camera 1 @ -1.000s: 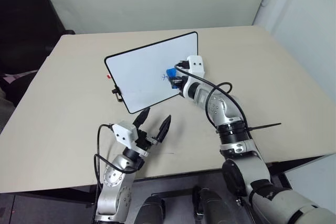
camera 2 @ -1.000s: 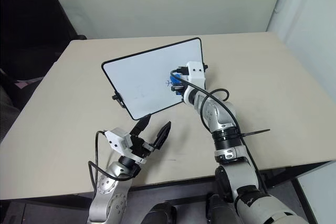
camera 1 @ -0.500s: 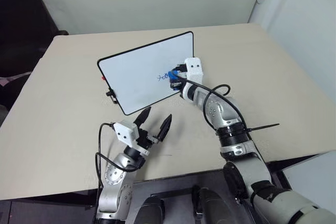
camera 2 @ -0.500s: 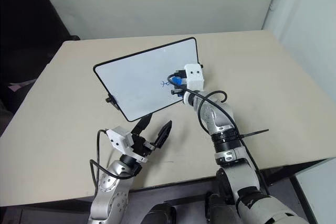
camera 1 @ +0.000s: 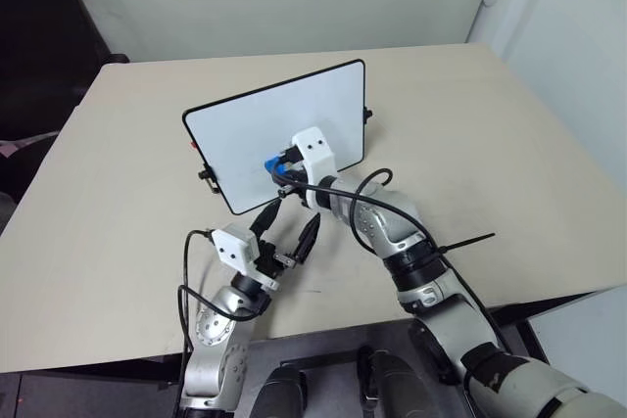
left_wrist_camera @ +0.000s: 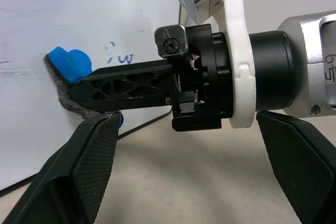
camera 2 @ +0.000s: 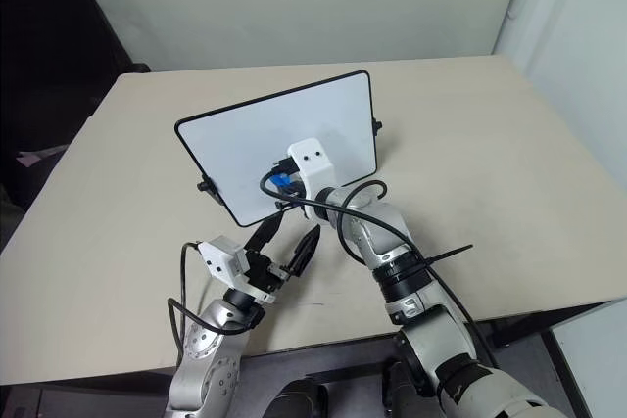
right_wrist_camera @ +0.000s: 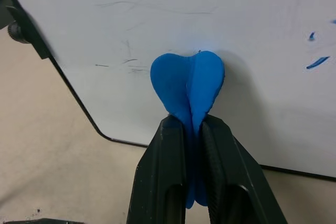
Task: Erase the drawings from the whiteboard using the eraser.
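Head view: the whiteboard (camera 1: 274, 139) stands tilted on the table (camera 1: 509, 144), long axis running left-right. Left wrist view: the left gripper (left_wrist_camera: 178, 182) is spread, empty. Right wrist view: the right gripper (right_wrist_camera: 193, 129) is clenched on the eraser (right_wrist_camera: 188, 85) — pressed against the board, beside leftover drawings (right_wrist_camera: 317, 62).

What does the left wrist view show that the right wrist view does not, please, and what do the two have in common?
The left wrist view alone shows the left gripper, open and empty above the table, the eraser's grey felt pressed against the board, and the right gripper side-on.

The right wrist view alone shows the whiteboard's rounded lower corner, a black side clip, and the right gripper's two fingers end-on.

Both show the right gripper shut on the blue eraser at the whiteboard, with leftover blue marks nearby.
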You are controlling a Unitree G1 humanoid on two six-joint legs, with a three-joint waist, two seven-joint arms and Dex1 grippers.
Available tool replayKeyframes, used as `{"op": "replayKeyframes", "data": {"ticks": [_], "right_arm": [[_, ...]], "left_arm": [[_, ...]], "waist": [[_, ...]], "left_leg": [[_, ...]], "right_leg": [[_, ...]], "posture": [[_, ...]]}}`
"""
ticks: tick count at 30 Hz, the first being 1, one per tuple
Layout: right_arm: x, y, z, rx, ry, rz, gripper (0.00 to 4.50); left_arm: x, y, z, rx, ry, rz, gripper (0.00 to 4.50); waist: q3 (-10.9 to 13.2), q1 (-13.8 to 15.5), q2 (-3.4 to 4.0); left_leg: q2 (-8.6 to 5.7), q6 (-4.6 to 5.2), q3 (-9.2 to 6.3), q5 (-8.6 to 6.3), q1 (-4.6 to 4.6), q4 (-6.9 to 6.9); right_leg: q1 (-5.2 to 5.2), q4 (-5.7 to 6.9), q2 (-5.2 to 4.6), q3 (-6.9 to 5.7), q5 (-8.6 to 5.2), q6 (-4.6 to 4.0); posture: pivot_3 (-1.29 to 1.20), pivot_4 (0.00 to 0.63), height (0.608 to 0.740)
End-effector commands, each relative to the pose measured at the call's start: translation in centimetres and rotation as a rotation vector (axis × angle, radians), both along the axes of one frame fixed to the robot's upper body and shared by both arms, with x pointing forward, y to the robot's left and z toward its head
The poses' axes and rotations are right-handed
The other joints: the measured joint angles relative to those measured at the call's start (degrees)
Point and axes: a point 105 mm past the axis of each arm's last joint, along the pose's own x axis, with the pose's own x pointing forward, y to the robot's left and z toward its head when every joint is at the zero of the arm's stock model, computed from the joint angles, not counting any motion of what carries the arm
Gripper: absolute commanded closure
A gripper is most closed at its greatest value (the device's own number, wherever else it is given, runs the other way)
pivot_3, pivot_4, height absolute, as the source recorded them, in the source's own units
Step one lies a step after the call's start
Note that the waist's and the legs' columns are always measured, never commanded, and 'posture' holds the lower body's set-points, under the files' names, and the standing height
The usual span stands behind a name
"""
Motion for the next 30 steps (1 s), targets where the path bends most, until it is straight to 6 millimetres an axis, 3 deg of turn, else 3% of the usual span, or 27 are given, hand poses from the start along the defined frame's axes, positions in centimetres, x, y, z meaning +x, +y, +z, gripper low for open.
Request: {"op": "replayKeyframes", "data": {"ticks": [1, 10, 18, 21, 30], "right_arm": [[1.5, -1.3, 2.0, 0.064, -0.044, -0.099, 4.31], [4.2, -5.0, 3.3, 0.132, -0.052, -0.27, 4.31], [5.2, -6.5, 2.9, 0.117, -0.05, -0.34, 4.31], [5.3, -6.6, 2.5, 0.095, -0.044, -0.358, 4.31], [3.4, -3.9, 1.2, 0.03, -0.055, -0.224, 4.31]], "left_arm": [[-0.3, 0.0, 0.9, -0.002, -0.043, 0.007, 0.0], [-0.3, 0.2, 1.0, -0.001, -0.044, 0.005, 0.0], [-0.2, 0.3, 1.0, 0.002, -0.043, 0.003, 0.0], [-0.1, 0.3, 1.0, 0.003, -0.043, 0.001, 0.0], [0.0, 0.1, 0.9, 0.002, -0.043, -0.002, 0.0]], "waist": [[0.0, 0.23, 0.0], [0.0, 0.42, -0.01], [0.01, 0.38, -0.01], [0.01, 0.38, -0.01], [0.01, 0.1, -0.01]], "left_leg": [[0.0, 0.0, 0.0, 0.0, 0.0, 0.0], [0.0, -0.02, -0.02, 0.31, 0.01, 0.04], [0.0, 0.09, -0.01, 0.46, 0.01, 0.05], [0.0, 0.09, -0.01, 0.46, 0.02, 0.05], [0.01, 0.05, -0.02, 0.44, 0.04, 0.03]], "right_leg": [[0.0, 0.0, 0.0, 0.0, 0.01, -0.01], [0.02, 0.07, 0.0, 0.0, 0.17, -0.25], [0.07, 0.02, 0.01, 0.02, 0.17, -0.24], [0.07, 0.02, 0.01, 0.02, 0.18, -0.23], [0.06, 0.02, 0.02, 0.01, 0.18, -0.23]], "posture": [[0.0, 0.15, 0.737], [0.0, 0.15, 0.737], [0.0, 0.15, 0.737], [0.0, 0.15, 0.737], [0.0, 0.15, 0.737]]}}
